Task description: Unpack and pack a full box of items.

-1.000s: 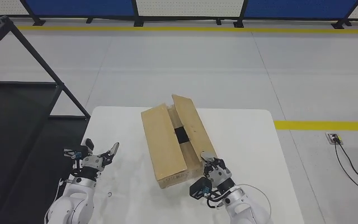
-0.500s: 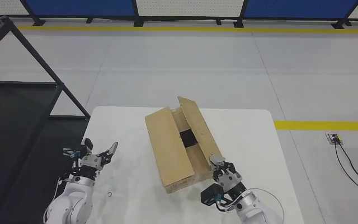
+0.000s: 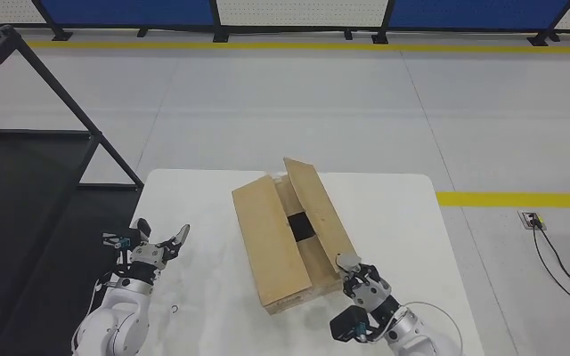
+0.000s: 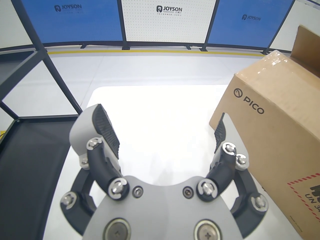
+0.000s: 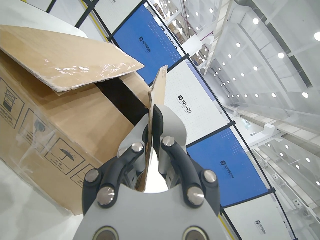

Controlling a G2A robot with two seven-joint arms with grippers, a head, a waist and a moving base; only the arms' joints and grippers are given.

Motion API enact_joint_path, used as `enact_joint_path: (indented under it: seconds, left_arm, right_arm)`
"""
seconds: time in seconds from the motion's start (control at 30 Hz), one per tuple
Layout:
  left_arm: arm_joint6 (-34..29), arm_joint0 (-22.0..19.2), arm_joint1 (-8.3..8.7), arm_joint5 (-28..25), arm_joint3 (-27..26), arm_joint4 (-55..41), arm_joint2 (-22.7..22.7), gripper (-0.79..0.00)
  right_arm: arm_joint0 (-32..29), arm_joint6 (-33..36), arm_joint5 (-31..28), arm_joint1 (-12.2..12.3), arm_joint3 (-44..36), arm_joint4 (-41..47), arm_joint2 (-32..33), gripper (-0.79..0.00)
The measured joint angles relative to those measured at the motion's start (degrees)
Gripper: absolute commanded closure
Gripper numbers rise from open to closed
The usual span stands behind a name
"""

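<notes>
Right pincer (image 5: pixel 152 116) clamped on the near corner of the raised flap (image 5: pixel 158 83), cardboard edge pinched between the two pads, fingers together on it. In the top view the same right pincer (image 3: pixel 354 270) sits at the near right corner of the box (image 3: pixel 267 267), and the raised flap (image 3: pixel 313 209) stands tilted up along the box's right long side. The other flap (image 3: pixel 265 233) lies roughly flat over the box's left half; in the right wrist view this flat flap (image 5: pixel 62 61) has clear tape along its edge. A dark gap (image 3: pixel 301 226) shows between the two flaps, contents not readable. The box is brown cardboard, set at an angle in the middle of the white tabletop (image 3: pixel 205 196), with its long axis running far to near. Left pincer (image 4: pixel 161 121) is apart, fingers spread wide, nothing between them, and it hangs over bare tabletop (image 4: pixel 155 106) just beside the box (image 4: pixel 270 116); I cannot tell whether one finger touches the box. In the top view the left pincer (image 3: pixel 160 240) is at the tabletop's near left edge, well apart from the right one. A black metal frame (image 3: pixel 53 107) stands left of the tabletop. Blue and white panels (image 3: pixel 125 11) line the back, with a yellow floor line (image 3: pixel 267 44) in front of them.
</notes>
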Motion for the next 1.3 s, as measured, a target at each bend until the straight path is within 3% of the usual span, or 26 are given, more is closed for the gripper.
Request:
enact_joint_path:
  seconds: [0.37,0.9,1.3]
  left_arm:
    - [0.2,0.1,0.06,-0.3,0.4,0.0,-0.5,-0.785]
    - [-0.7,0.3,0.20,-2.5,0.3,0.9,0.0,-0.785]
    - [-1.1,-0.4,0.07,-1.3,1.4,-1.5,-0.4,-0.785]
  right_arm:
    - [3.6,-8.3,-4.8,0.9,5.3,4.8,0.5,0.000]
    - [4.6,-7.4,-5.6,1.8,5.3,3.2,-1.0,0.000]
    - [4.6,-7.5,-5.7,1.8,5.3,3.2,-1.0,0.000]
